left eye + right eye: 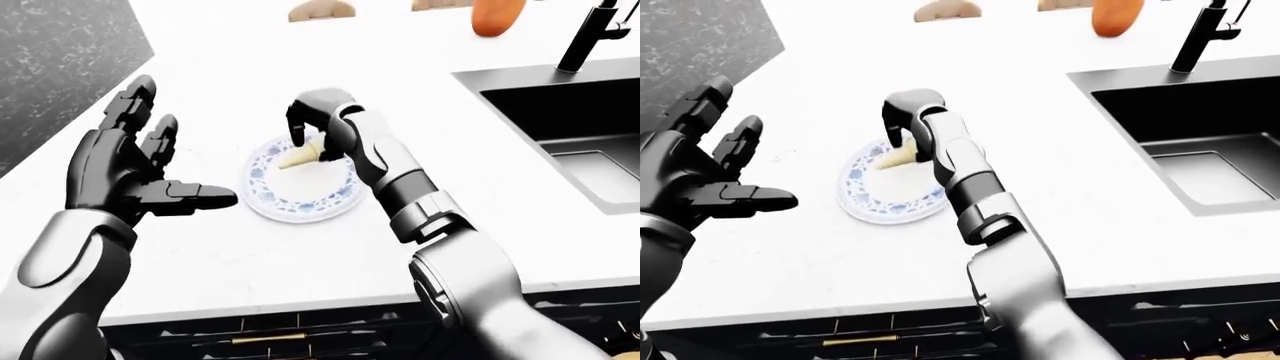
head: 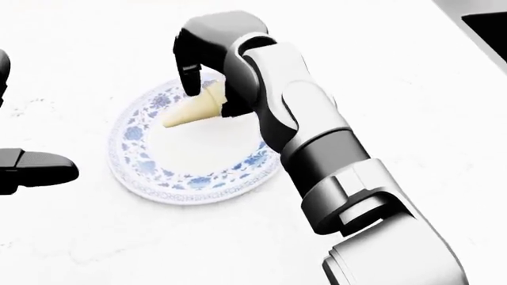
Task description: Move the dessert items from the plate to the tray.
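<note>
The cone lies on its side in the upper part of the blue-patterned plate, its narrow tip pointing toward the head view's lower left and its wide end under your right hand. Your right arm reaches up from the lower right of the head view, bent at the wrist so the hand curls down over the cone. The fingers straddle the wide end, one dark finger on its upper-left side and another against its right side, touching or very nearly so. Whether they have actually closed on it you cannot tell from these views; the cone rests on the plate.

Your left hand is held open, well apart from the plate at the left of the left-eye view, fingers spread upward and the thumb pointing toward the plate, holding nothing. The head view catches only a dark fingertip of it at the left edge.

The eye views also show you the white counter, the black sink with its faucet at the right, and an orange object at the top edge.
</note>
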You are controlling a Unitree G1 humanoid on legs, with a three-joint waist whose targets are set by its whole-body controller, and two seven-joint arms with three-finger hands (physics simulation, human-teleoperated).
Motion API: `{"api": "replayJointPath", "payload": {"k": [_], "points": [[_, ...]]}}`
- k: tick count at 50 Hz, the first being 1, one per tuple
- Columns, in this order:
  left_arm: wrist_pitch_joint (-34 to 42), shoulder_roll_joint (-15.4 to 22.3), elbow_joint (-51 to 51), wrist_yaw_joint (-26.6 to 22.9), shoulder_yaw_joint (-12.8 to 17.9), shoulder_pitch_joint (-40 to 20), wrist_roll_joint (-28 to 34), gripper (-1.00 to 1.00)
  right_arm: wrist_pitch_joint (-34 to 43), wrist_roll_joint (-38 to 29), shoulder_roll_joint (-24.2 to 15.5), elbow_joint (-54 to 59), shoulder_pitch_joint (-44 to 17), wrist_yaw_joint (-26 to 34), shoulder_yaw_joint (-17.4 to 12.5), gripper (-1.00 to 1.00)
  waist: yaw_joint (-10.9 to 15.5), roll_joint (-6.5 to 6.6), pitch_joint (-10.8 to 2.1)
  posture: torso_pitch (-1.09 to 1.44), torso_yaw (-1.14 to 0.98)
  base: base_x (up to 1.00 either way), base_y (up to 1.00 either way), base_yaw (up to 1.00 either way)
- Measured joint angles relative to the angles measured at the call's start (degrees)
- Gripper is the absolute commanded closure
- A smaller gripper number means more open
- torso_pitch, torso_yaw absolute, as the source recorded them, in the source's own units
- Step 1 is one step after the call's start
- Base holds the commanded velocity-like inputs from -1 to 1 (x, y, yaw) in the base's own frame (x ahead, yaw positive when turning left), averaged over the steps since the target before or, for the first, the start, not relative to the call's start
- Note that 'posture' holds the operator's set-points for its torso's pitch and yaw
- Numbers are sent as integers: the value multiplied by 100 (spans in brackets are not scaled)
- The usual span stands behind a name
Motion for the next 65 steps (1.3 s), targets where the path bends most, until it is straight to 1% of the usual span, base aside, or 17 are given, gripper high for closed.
{"api": "replayJointPath", "payload": {"k": [3,4,12,21,27,35,41,44,46,48,51,54,58,60,61,63,65], "points": [[4,-11,16,5,-17,-12,-5,-100,-33,-55,-10,21,-50,61,-13,99,4,-3,27,0,0,0,0,0],[20,-9,10,11,-13,-25,-14,-100,-42,-57,-19,12,-66,118,-21,100,4,-6,42,0,0,0,0,0],[118,22,-32,121,14,-124,-99,-100,-85,-50,-219,-408,-119,869,-80,100,-17,-27,157,0,0,0,0,0],[271,88,-105,252,34,-272,-281,-100,-47,128,-386,-1203,-258,1410,-238,100,-40,-33,180,0,0,0,0,0],[530,263,-195,464,184,-540,-572,-100,21,379,-598,-2233,-16,1910,-356,100,-33,-54,197,0,0,0,0,0],[931,509,-271,990,204,-1047,-1170,-100,352,826,-1057,-4031,519,2712,-627,100,-25,-77,241,0,0,0,0,0],[1014,680,-251,1425,54,-1238,-1635,-100,553,1071,-1363,-5062,870,3247,-745,100,-45,-80,238,0,0,-4,0,0],[1027,755,-224,1603,-5,-1313,-1862,-100,699,1124,-1446,-5303,938,3420,-776,100,21,-101,40,0,0,-46,-6,0],[1040,813,-240,1729,-3,-1325,-2015,-100,757,1166,-1499,-5388,990,3484,-784,100,62,-108,44,0,0,-56,-18,0],[1033,884,-225,1859,-3,-1340,-2144,-100,816,1213,-1541,-5429,1000,3532,-785,100,96,-43,85,0,0,-62,-29,0],[1017,970,-177,2048,-33,-1376,-2305,-100,890,1282,-1600,-5544,1033,3598,-774,100,53,84,40,0,0,-63,-31,0],[925,1031,-197,2175,-107,-1432,-2442,-100,952,1317,-1663,-5679,1053,3609,-844,100,-35,-49,36,0,0,-57,-48,0],[796,1076,-187,2224,-206,-1358,-2537,-100,1013,1347,-1704,-5741,1091,3592,-866,100,-27,-85,104,0,0,-47,-79,0],[765,1101,-190,2250,-179,-1333,-2560,-100,1020,1367,-1704,-5762,1091,3591,-843,100,-11,-238,121,0,0,-46,-83,0],[748,1119,-192,2263,-169,-1345,-2570,-100,1025,1375,-1708,-5767,1081,3590,-844,100,7,-387,111,0,0,-47,-83,0],[734,1044,-235,2291,-234,-1305,-2620,-100,1042,1380,-1744,-5776,1190,3585,-895,100,-58,-440,197,0,0,-43,-83,0],[787,1039,-216,2286,-365,-1230,-2699,-100,1098,1349,-1745,-5655,1296,3626,-909,100,-10,-490,144,0,0,-25,-91,0]]}}
